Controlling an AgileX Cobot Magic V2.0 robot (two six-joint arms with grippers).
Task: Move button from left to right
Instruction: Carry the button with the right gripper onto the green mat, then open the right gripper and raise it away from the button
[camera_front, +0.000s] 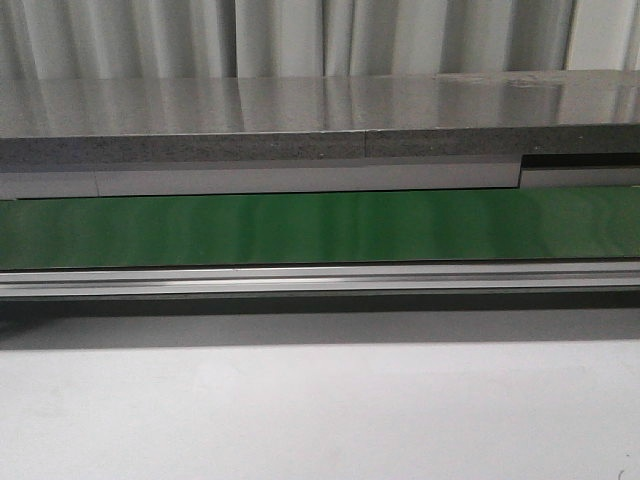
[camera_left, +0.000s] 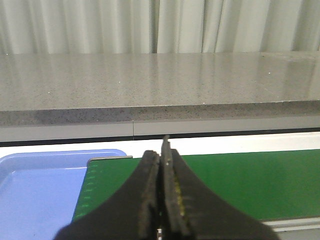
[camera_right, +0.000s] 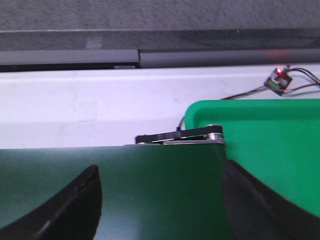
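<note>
The button shows in no view. My left gripper (camera_left: 162, 150) is shut with nothing between its fingers; it hangs over the left end of the green conveyor belt (camera_left: 240, 182), beside a blue tray (camera_left: 35, 195). My right gripper (camera_right: 160, 175) is open and empty over the right end of the belt (camera_right: 150, 195), next to a green tray (camera_right: 270, 150). Neither gripper shows in the front view, where the belt (camera_front: 320, 228) runs bare across the frame.
A grey speckled counter (camera_front: 300, 120) runs behind the belt, with pale curtains behind it. A metal rail (camera_front: 320, 278) edges the belt's near side, then a white table (camera_front: 320, 410). A small circuit board with wires (camera_right: 279, 80) lies beyond the green tray.
</note>
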